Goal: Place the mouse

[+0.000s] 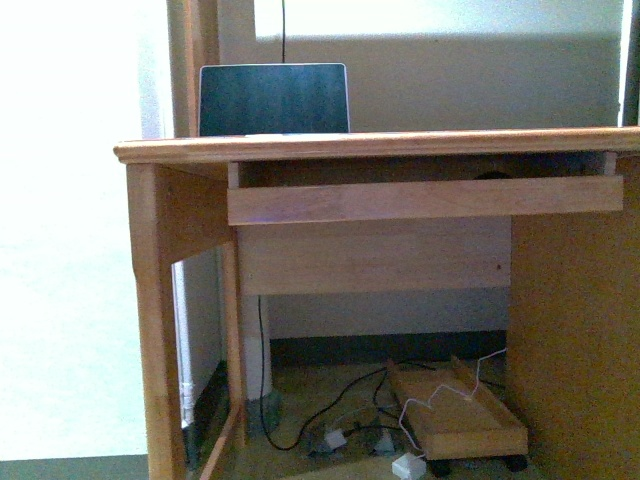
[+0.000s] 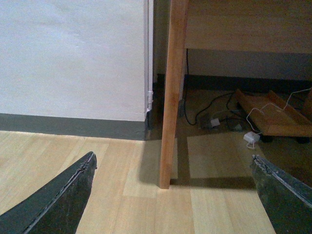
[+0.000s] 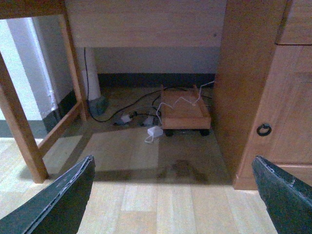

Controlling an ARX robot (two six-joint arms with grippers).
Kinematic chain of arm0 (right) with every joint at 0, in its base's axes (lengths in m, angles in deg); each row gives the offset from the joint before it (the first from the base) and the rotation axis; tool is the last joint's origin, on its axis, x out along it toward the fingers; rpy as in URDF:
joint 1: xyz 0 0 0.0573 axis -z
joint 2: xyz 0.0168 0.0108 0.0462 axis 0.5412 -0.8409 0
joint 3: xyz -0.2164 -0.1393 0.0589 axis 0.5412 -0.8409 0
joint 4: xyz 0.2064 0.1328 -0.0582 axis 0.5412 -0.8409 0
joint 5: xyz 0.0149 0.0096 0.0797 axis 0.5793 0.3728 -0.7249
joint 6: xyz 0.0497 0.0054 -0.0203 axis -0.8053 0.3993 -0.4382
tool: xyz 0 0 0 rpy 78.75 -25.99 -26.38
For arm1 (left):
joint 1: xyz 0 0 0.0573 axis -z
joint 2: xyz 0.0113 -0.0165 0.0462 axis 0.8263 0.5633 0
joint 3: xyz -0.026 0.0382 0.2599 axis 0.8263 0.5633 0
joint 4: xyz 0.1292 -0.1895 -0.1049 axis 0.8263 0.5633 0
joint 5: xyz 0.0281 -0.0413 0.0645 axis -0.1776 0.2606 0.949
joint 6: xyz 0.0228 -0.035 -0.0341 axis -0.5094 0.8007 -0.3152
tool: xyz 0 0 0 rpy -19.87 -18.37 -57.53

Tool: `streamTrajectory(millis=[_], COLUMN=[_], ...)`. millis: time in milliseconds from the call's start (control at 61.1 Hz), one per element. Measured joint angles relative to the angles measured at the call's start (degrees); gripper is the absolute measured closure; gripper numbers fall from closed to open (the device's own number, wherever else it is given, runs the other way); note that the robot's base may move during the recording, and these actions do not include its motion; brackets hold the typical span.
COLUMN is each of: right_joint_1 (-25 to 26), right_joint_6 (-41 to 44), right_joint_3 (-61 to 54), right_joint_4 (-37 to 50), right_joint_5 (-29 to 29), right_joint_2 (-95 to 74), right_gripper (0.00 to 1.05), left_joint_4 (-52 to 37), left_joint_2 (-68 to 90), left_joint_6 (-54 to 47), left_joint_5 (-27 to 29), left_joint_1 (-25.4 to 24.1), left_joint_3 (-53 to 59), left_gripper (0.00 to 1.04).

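The mouse is out of view in every frame. A wooden desk (image 1: 370, 146) fills the front view, with a laptop (image 1: 273, 99) standing open on its top at the back left. A pull-out keyboard shelf (image 1: 425, 198) hangs under the top. Neither arm shows in the front view. My left gripper (image 2: 173, 195) is open and empty, low over the wooden floor in front of the desk's left leg (image 2: 170, 97). My right gripper (image 3: 173, 195) is open and empty, low over the floor facing the knee space under the desk.
Under the desk lie a low wooden trolley on wheels (image 1: 455, 410), black and white cables and a white adapter (image 3: 154, 132). A cabinet door with a ring handle (image 3: 263, 129) stands at the desk's right side. A white wall (image 2: 73, 58) is left of the desk.
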Motion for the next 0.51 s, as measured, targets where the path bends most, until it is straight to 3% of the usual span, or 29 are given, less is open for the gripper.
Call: streamTrajectory(millis=[508], right_joint_1=[0.0], right_joint_6=[0.0], right_joint_3=[0.0], right_joint_4=[0.0], right_joint_5=[0.0], right_joint_2=[0.0], right_gripper=[0.07], left_joint_4=[0.0], left_joint_2=[0.0], left_joint_6=[0.0], left_joint_5=[0.0], left_joint_1=[0.0], left_joint_3=[0.0], left_gripper=[0.08])
